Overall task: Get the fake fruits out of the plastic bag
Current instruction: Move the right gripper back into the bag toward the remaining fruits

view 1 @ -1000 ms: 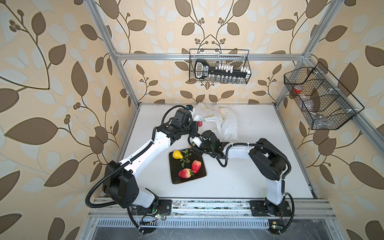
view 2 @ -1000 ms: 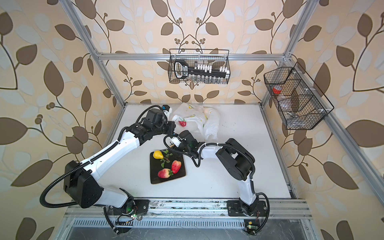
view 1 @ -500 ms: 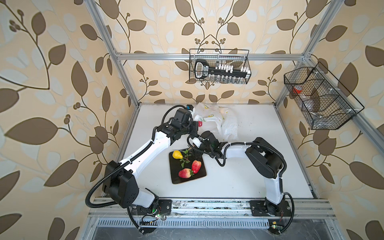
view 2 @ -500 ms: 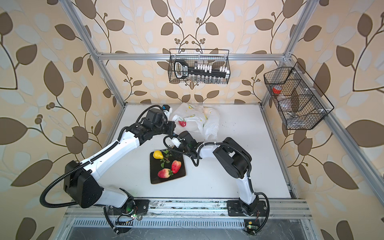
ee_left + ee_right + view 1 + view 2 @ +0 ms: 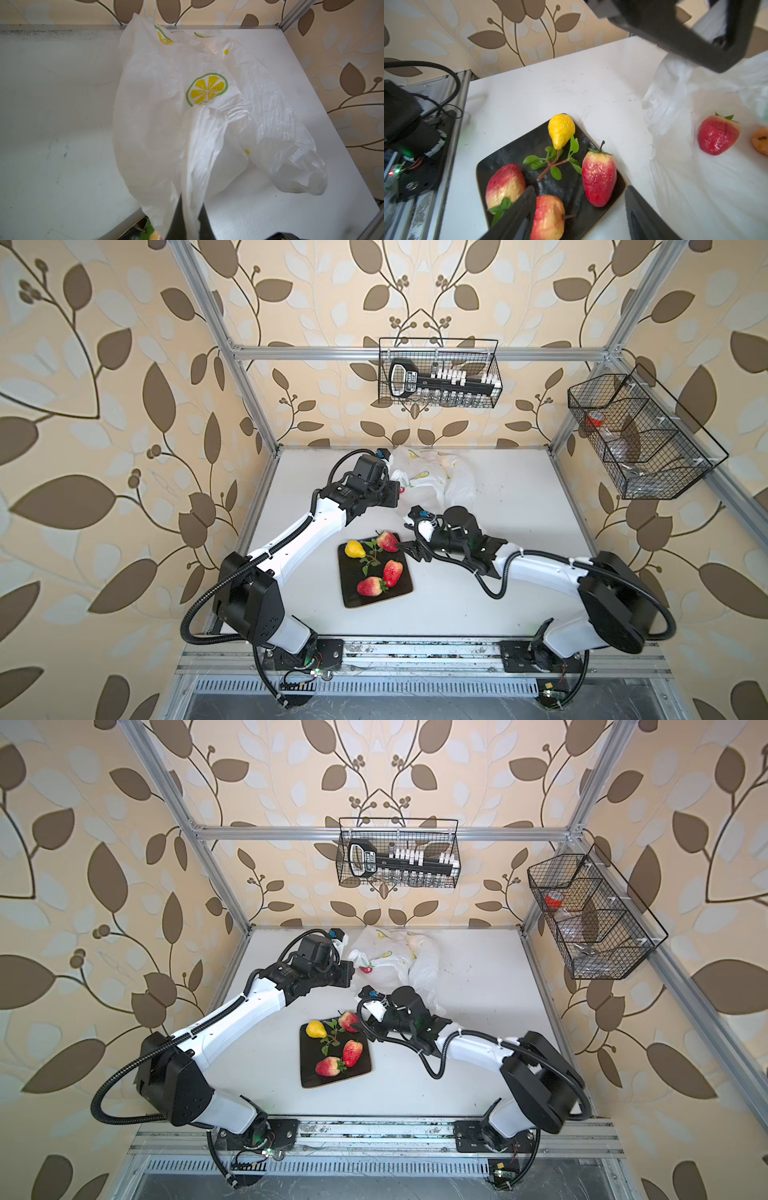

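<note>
Newly set strawberry (image 5: 599, 178) rests on black tray (image 5: 512, 149) ahead of released right gripper (image 5: 579, 189). Next strawberry (image 5: 717, 135) lies beyond its bag-side jaw, nearer the left arm. Left gripper (image 5: 191, 222) clenches plastic bag (image 5: 207, 89).

Robotics lab test cell, aluminium frame (image 5: 316, 352) boxing in a white surface (image 5: 519, 497), leaf-print wallpaper panels (image 5: 104, 385) as walls, left arm (image 5: 299, 539) and right arm (image 5: 540, 572) bolted to a front rail (image 5: 415, 649), exposed cables (image 5: 183, 624), wire baskets (image 5: 384, 364) hung on frame

Fruits (image 5: 392, 572) on tray (image 5: 351, 585), bag (image 5: 415, 479) behind.
</note>
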Available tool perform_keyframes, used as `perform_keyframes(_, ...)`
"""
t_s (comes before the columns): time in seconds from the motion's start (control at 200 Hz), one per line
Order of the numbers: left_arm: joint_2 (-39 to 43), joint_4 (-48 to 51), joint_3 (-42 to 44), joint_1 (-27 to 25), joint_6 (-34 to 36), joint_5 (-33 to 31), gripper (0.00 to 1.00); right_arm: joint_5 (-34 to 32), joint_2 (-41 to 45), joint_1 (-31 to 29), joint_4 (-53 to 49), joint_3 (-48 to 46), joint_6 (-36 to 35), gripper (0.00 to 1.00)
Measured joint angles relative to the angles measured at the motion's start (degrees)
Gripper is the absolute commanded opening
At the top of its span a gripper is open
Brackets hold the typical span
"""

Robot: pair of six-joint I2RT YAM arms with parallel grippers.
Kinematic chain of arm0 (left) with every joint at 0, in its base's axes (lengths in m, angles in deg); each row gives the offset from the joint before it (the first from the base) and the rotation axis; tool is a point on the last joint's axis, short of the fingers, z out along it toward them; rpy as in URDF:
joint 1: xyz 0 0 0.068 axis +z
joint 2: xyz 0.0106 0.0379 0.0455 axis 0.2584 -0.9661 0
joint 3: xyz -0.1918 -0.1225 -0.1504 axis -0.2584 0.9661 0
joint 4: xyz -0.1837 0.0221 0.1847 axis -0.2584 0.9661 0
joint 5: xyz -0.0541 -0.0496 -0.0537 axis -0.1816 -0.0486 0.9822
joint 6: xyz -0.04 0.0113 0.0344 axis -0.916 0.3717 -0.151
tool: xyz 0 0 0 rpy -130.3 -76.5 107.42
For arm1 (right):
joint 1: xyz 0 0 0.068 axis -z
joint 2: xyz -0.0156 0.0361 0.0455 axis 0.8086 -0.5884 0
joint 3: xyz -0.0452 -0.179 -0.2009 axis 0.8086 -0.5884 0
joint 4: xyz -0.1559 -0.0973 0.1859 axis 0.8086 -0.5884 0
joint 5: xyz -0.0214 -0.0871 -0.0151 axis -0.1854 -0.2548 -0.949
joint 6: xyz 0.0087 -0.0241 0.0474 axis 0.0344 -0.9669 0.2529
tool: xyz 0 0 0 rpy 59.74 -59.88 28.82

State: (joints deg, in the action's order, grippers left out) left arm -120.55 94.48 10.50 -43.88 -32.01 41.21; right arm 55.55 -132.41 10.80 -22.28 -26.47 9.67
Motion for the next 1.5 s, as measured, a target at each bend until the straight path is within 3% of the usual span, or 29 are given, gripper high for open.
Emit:
perform_keyframes(0.215, -0.17, -0.02, -0.66, 0.0, 0.13, 0.79, 0.0, -3.78, 13.9, 5.22, -3.78, -3.76, -0.85, 0.45)
perform_keyframes(0.365, -0.17, -0.02, -0.66, 0.0, 0.15, 0.96, 0.0, -9.79, 15.85, 9.79, -3.72, -3.74, -1.97, 0.35)
perform_keyframes(0.745, -0.15, 0.02, -0.66, 0.0, 0.17, 0.98, 0.0, -18.34, -6.34, 10.05, 3.23, 4.74, -18.05, 0.28)
perform_keyframes(1.13, 0.11, 0.2, -0.7, -0.02, 0.83, 0.98, 0.0, -29.07, -26.14, 9.79, 10.97, 12.57, -34.84, 0.28)
perform_keyframes(1.335, 1.64, 3.37, -1.55, -0.02, 3.89, 0.98, 0.0, -38.71, -33.03, 9.79, 9.14, 20.59, -37.4, 0.32)
perform_keyframes(1.504, 3.96, 5.42, -2.45, -0.02, 6.84, 1.4, 0.0, -45.88, -34.6, 9.79, 2.91, 26.01, -32.22, 0.39)
